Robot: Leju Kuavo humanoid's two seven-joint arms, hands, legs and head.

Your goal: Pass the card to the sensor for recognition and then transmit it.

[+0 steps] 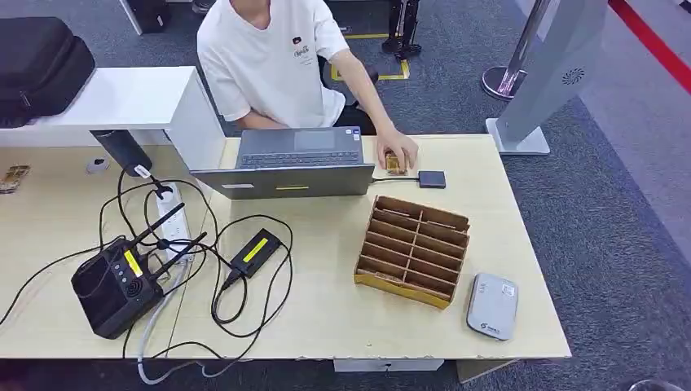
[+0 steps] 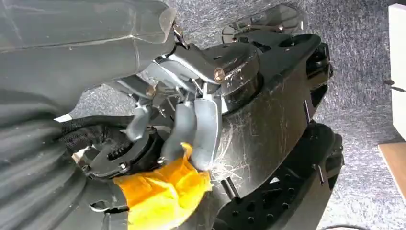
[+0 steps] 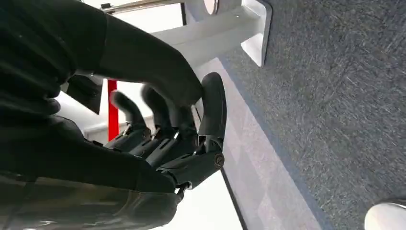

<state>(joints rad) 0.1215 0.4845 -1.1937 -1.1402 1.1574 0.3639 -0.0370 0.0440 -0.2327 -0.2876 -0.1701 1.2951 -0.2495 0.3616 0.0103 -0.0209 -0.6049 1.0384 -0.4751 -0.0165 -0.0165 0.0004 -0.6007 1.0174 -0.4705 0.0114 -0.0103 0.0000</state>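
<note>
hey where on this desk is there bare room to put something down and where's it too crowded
Bare wood lies between the laptop and the wooden divider box, and along the near edge from the cables to that box. A strip is free right of the box, above the grey device. The left end is crowded: router, power strip, black adapter and looping cables.

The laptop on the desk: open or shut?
Open. The laptop has its lid raised, keyboard facing the person.
</note>
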